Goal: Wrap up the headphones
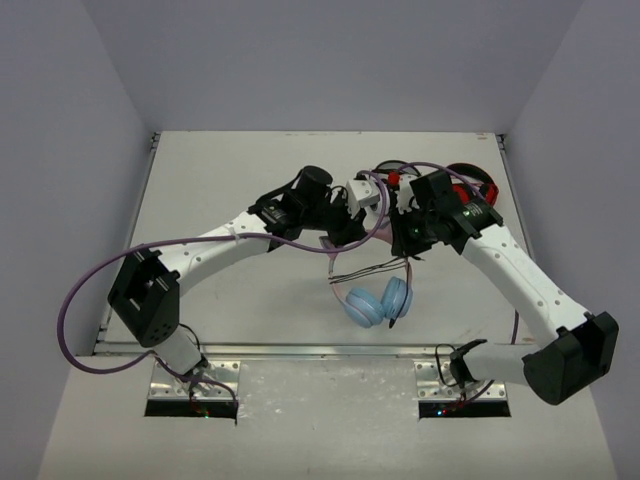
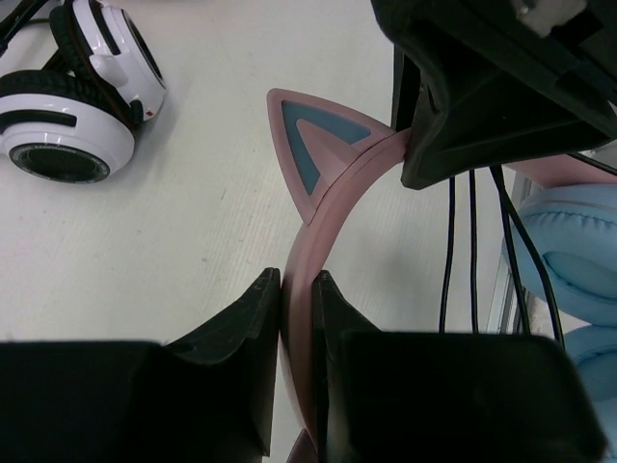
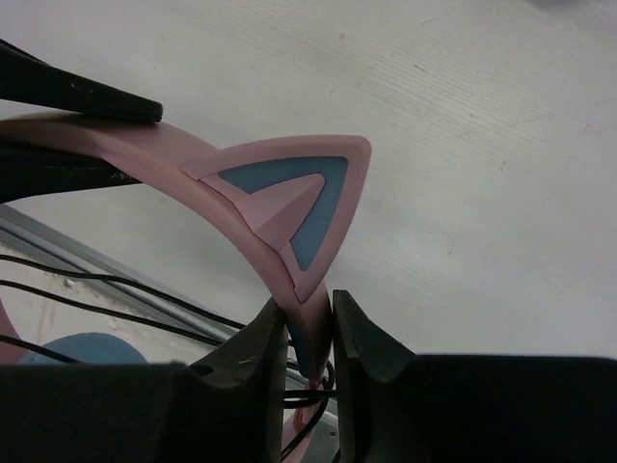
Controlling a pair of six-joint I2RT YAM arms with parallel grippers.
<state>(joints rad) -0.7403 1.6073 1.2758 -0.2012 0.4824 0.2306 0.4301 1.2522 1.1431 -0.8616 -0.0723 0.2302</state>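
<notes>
Holding the headphones [image 1: 372,300] mid-desk [image 1: 220,180], band [image 2: 301,289] lifted. Left jaws are clamped on the pink band, and right jaws pinch it just under a cat ear [image 3: 289,193]. A few cable [image 2: 472,251] strands already run across between the two sides of the band, so I'd say wrapping's started. There's probably still slack by the cups to wind.

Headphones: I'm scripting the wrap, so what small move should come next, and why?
Probably open the left gripper, with the right gripper firmly holding the headband. Both clamp the band while cable strands stretch across between its two sides.
</notes>
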